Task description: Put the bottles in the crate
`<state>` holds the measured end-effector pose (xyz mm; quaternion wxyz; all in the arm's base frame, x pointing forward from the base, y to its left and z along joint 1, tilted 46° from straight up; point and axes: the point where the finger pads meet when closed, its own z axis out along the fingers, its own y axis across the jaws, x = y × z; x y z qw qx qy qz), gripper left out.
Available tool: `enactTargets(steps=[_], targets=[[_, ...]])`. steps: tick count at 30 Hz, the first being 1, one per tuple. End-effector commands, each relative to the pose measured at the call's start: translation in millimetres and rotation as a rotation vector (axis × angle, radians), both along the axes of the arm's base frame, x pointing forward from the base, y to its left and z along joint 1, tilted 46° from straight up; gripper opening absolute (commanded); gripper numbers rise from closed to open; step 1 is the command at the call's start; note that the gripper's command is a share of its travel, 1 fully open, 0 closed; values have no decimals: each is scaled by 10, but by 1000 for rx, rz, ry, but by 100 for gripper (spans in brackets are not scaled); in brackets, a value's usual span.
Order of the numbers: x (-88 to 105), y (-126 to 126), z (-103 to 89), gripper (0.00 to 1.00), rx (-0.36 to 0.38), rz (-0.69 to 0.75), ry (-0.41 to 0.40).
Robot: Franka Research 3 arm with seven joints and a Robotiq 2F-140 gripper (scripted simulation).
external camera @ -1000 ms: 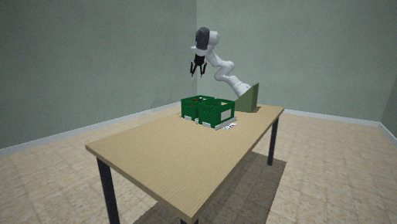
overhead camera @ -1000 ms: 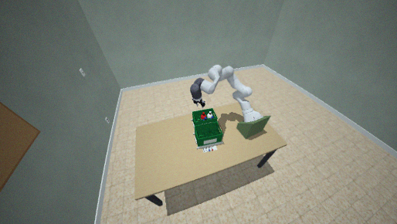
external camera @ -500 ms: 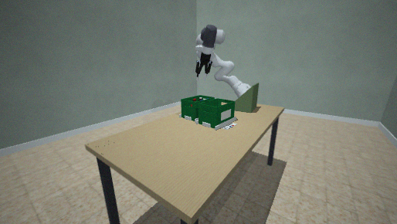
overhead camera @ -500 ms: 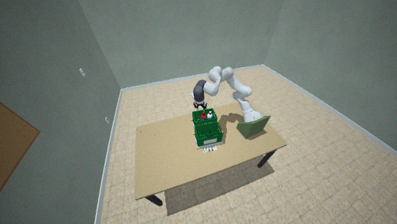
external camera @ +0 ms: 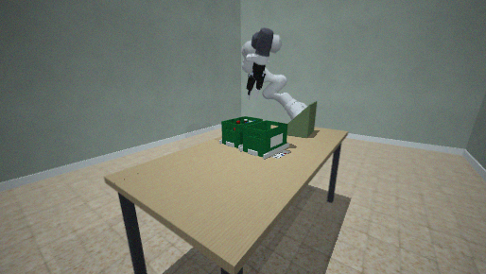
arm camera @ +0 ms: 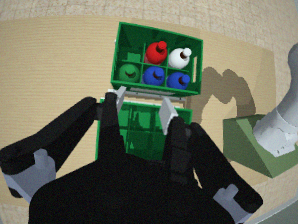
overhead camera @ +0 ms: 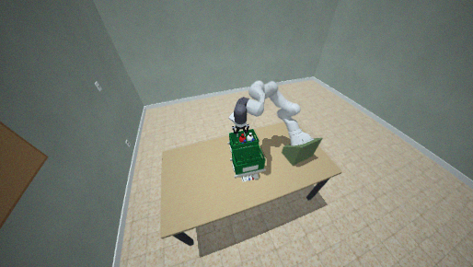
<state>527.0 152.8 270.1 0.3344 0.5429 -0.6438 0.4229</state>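
Two green crates stand end to end on the table point(overhead camera: 198, 193) point(external camera: 213, 189). The far crate point(overhead camera: 233, 144) point(external camera: 231, 133) point(arm camera: 160, 31) holds several upright bottles: a red-capped one point(arm camera: 157, 51), a white one point(arm camera: 180, 58), a green one point(arm camera: 129, 72) and two blue ones point(arm camera: 154, 75) point(arm camera: 178, 80). The near crate point(overhead camera: 248, 162) point(external camera: 263, 140) point(arm camera: 137, 136) is empty. The pick list point(overhead camera: 248, 178) point(external camera: 280, 154) lies at its near end, too small to read. My gripper point(overhead camera: 240, 129) point(external camera: 253, 87) point(arm camera: 143, 100) hangs high above the crates, fingers partly closed with a gap and nothing between them.
The arm's base sits behind a green wedge-shaped block point(overhead camera: 301, 151) point(external camera: 303, 122) point(arm camera: 249, 143) at the table's far right. The table edges lie well away from the crates on the left and near sides.
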Motion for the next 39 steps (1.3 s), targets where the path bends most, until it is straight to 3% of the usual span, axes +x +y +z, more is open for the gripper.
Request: enactTargets(steps=[1,4,5,19,21,34,39], targets=[[21,118,-93,38,6,80,135],[19,154,-128,38,8,91,150],[15,190,-162,38,10,119,192],[-46,580,-537,38,23,269,405],[-46,580,-537,38,23,269,405],[-167,995,-954,38,29,427,626],[-180,1028,-989,38,28,464,680]])
